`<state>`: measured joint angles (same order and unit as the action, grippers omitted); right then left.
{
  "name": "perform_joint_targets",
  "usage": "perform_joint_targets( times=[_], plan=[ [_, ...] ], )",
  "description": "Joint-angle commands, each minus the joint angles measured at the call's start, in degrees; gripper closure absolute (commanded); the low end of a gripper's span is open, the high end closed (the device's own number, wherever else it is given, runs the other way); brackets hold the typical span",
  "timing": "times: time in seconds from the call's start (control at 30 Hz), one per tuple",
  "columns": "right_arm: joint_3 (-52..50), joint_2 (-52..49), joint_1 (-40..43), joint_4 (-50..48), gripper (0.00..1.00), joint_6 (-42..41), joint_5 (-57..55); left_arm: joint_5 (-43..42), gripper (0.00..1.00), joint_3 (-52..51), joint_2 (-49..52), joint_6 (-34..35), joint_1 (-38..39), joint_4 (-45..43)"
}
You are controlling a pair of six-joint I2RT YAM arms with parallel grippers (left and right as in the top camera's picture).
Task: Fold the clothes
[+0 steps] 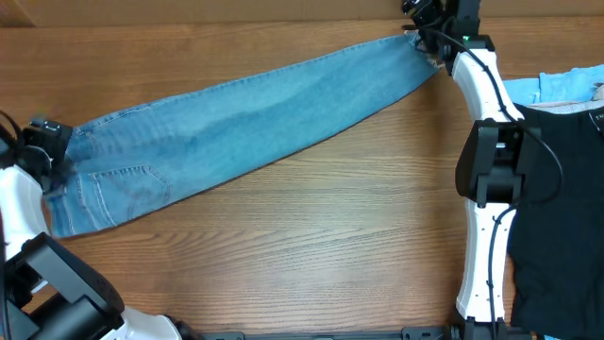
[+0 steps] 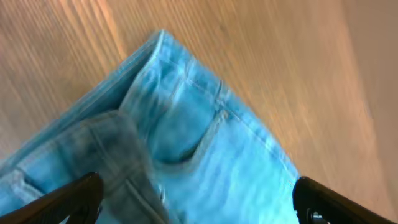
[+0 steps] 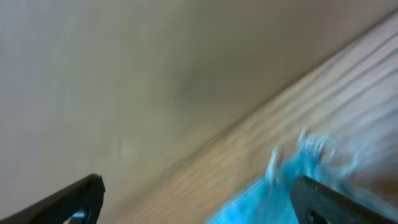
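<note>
The light blue jeans (image 1: 245, 123) lie folded lengthwise, legs stacked, running from the waist at the left to the frayed hems at the far right. My left gripper (image 1: 52, 151) is open over the waist, its fingers spread either side of the waistband and pocket (image 2: 186, 143). My right gripper (image 1: 425, 28) is open at the hem end by the table's far edge, and the frayed hem (image 3: 311, 162) lies by its right finger. Both wrist views are blurred.
A black garment (image 1: 566, 208) lies at the right side of the table, with a light blue cloth (image 1: 557, 87) behind it. The wooden tabletop (image 1: 311, 246) stretches in front of the jeans. The table's far edge runs just behind the right gripper.
</note>
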<state>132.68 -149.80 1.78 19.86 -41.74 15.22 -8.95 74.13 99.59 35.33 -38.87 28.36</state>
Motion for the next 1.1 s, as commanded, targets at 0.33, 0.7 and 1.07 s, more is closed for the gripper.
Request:
perform_joint_targets(
  times=[0.33,0.7,1.07],
  plan=[
    [8.28,0.96,-5.16,23.78,0.95,42.27,-2.29,2.01,0.69,23.39,-0.26,-10.95,9.81,35.08],
    [7.96,-4.76,-6.86,15.34,0.96,42.16,-13.25,3.43,0.64,22.45,-0.26,-10.91,16.15,36.81],
    [7.98,-4.68,-3.85,29.05,0.96,38.49,-13.03,3.39,0.63,22.34,-0.26,-10.91,16.15,38.36]
  ],
)
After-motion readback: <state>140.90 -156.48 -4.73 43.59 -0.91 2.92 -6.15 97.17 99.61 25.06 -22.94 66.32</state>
